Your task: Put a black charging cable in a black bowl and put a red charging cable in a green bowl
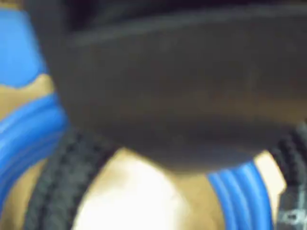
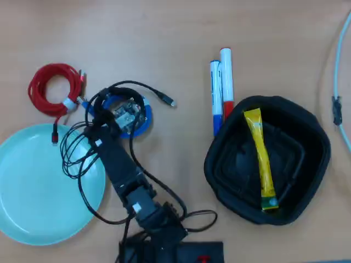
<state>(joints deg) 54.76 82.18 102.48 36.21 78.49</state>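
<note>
In the overhead view my gripper [image 2: 122, 112] is down over a blue coiled cable [image 2: 141, 118], where the black charging cable [image 2: 137, 86] loops around it, one plug [image 2: 167, 101] lying to the right. The wrist view is blurred: one dark finger [image 1: 182, 96] fills most of it, with the braided black cable [image 1: 60, 187] and the blue cable [image 1: 29, 129] just below. I cannot tell if the jaws are open or shut. The red charging cable [image 2: 54, 87] lies coiled at the upper left. The green bowl [image 2: 38, 192] is at the lower left. The black bowl [image 2: 230, 164] stands at the right.
A yellow sachet [image 2: 260, 159] lies in the black bowl. Two markers [image 2: 220, 87] lie above it. Thin black wire loops [image 2: 71, 150] hang left of my arm [image 2: 129, 181] over the green bowl's edge. A pale cable [image 2: 337, 82] runs along the right edge.
</note>
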